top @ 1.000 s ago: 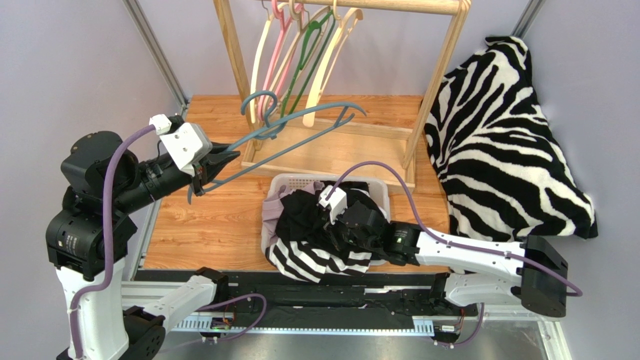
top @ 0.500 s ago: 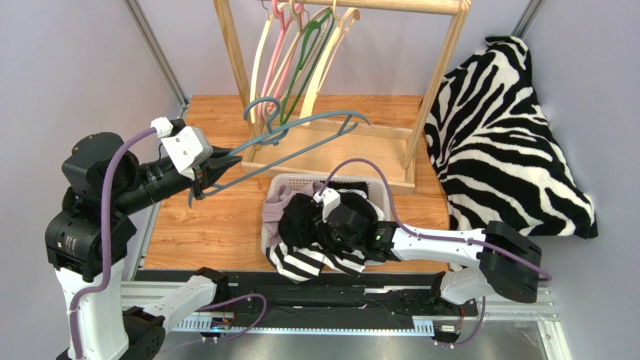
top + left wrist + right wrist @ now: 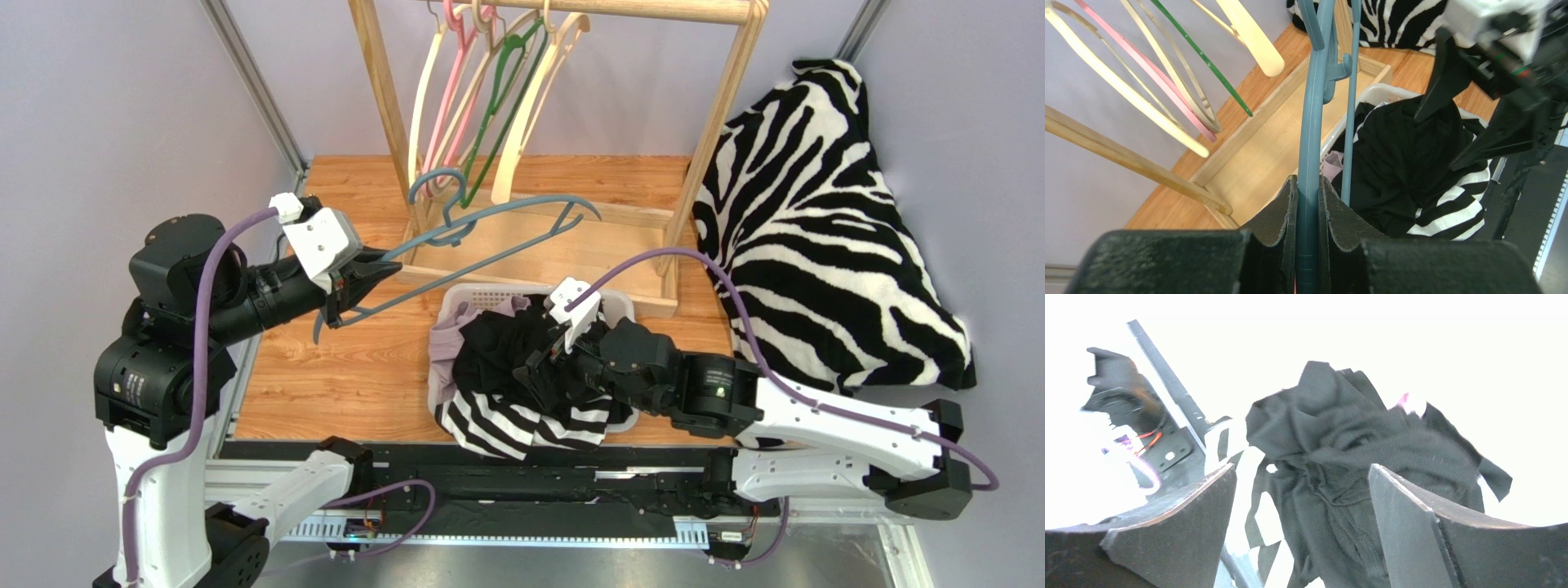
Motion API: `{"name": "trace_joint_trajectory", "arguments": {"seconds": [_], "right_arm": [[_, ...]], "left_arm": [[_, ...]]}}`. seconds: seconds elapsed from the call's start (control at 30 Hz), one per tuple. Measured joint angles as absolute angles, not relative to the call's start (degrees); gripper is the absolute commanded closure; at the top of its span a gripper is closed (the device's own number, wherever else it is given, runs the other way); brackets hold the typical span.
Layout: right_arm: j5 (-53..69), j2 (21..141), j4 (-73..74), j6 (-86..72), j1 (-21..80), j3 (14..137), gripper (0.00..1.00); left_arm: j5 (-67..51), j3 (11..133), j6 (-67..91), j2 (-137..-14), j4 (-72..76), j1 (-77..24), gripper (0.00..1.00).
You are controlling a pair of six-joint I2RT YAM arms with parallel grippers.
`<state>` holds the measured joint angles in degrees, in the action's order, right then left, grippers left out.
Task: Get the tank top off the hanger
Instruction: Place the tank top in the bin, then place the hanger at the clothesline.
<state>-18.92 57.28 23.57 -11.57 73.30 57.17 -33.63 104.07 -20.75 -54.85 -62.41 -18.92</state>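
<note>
Release is the fresh development: the right gripper (image 3: 1301,470), pinched shut down in the heap a second ago, now has its jaws spread wide with nothing between them, hovering just over the crumpled black fabric tank top (image 3: 497,358). That garment lies in the white plastic laundry basket (image 3: 488,292), on top of a black-and-white striped garment (image 3: 521,426). The left gripper (image 3: 1308,187) stays clamped narrow on the bare blue-grey plastic hanger (image 3: 1309,135), held apart from the basket, so the removal looks finished
</note>
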Motion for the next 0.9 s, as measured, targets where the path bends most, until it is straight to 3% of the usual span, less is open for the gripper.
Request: {"name": "trace_joint_trajectory", "arguments": {"seconds": [0.13, 0.4, 0.6, 0.77, 0.9], "right_arm": [[-20.9, 57.7, 30.6, -4.9, 78.2, 67.4, 0.14], [-22.7, 60.9, 39.2, 7.5, 83.6, 91.1, 0.0], [-23.3, 62.7, 41.9, 13.1, 82.7, 100.6, 0.0], [-17.6, 63.1, 43.4, 12.2, 73.1, 104.4, 0.0], [-2.9, 66.1, 47.3, 8.1, 57.6, 109.4, 0.0]], "left_arm": [[-33.6, 102.3, -20.9, -54.6, -62.4, -18.9, 1.0], [-38.2, 100.0, -24.6, -54.8, -66.8, -18.9, 1.0], [-44.6, 99.2, -28.1, -54.5, -71.9, -18.9, 1.0], [-49.2, 96.6, -32.2, -53.3, -74.3, -18.9, 1.0], [-51.4, 95.1, -35.4, -51.8, -75.5, -18.9, 1.0]]}}
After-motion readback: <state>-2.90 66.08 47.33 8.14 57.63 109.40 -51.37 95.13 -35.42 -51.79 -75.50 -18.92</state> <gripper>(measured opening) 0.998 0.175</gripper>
